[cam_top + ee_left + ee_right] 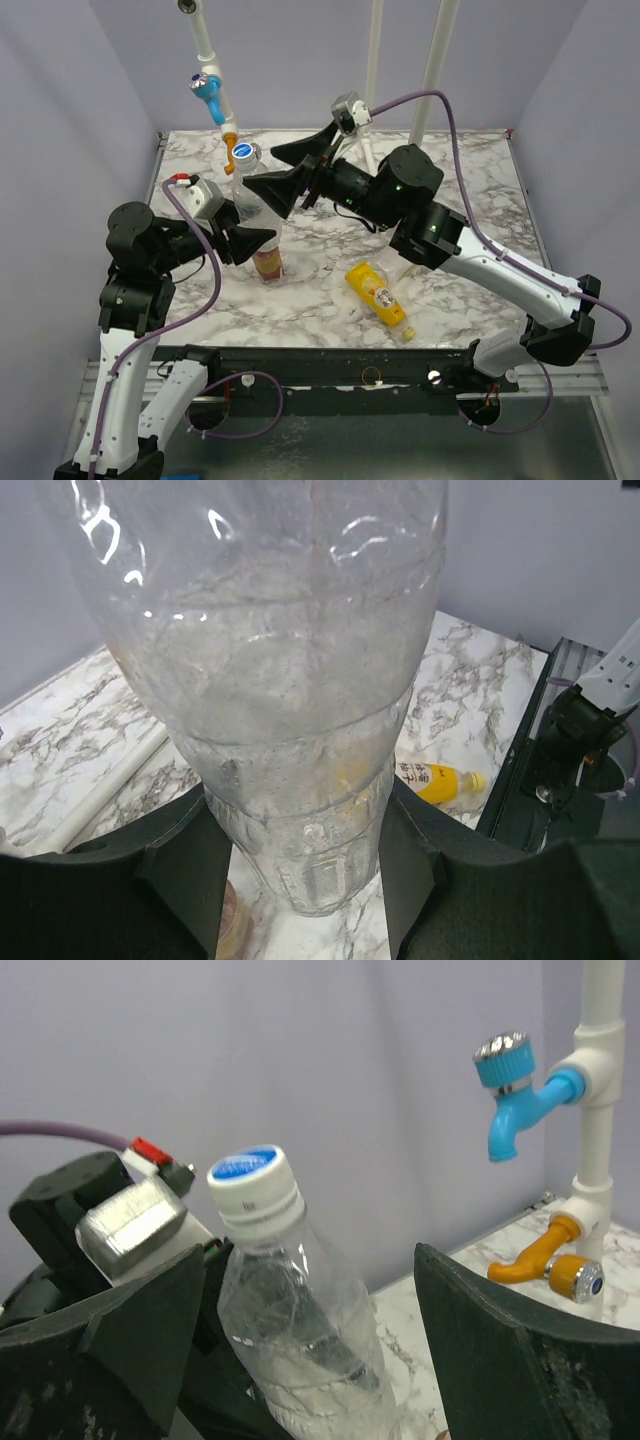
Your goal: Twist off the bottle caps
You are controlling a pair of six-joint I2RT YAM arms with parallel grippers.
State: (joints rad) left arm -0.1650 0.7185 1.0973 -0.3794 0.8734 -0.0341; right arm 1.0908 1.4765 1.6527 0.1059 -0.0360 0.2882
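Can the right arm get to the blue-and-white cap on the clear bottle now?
Probably yes. The right gripper stands open with the blue-and-white plastic screw cap just ahead of it, nothing between. The left gripper clamps the clear plastic bottle lower down, out of the way.

The wide bottle (300,730) is clear glossy plastic (clouded lower down), its ribbed cap (255,1188) smooth white plastic, the table (470,190) sleek marble-patterned, the tap (510,1100) shiny blue plastic, metallic-topped.
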